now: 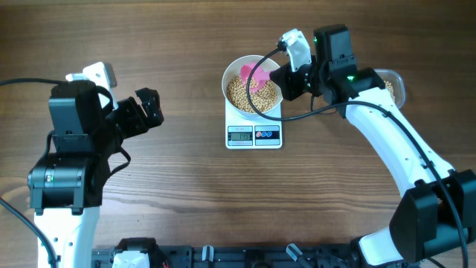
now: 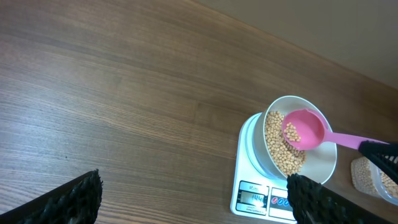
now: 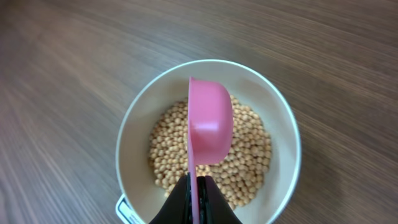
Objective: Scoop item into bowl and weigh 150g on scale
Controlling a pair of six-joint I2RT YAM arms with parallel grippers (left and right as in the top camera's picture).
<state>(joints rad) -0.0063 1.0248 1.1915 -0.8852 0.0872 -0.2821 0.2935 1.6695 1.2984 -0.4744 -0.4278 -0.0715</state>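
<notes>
The wooden bench (image 1: 186,186) carried everything. The left arm (image 1: 74,149) stood at the left edge, well apart from the work, and its pincer (image 1: 149,108) was released, the jaws spread wide with nothing between them. The right arm (image 1: 394,149) reached in from the right side toward the middle of the far edge; its pincer (image 3: 198,193) was clenched on the thin handle of a pink scoop (image 3: 210,124).

The white scale (image 1: 254,134) sat flat near the middle of the far side of the bench, its display lit at the front, the digits too small to read surely. The white bowl (image 1: 227,82) stood on top of the scale, covering most of its plate. A clear tub (image 1: 394,85) lay just behind the right arm, partly hidden by it, with beans inside.

The scoop hung over the bowl, turned onto its side, a few beans in its cup. The tan beans (image 3: 249,155) covered the floor of the bowl, well below the rim
</notes>
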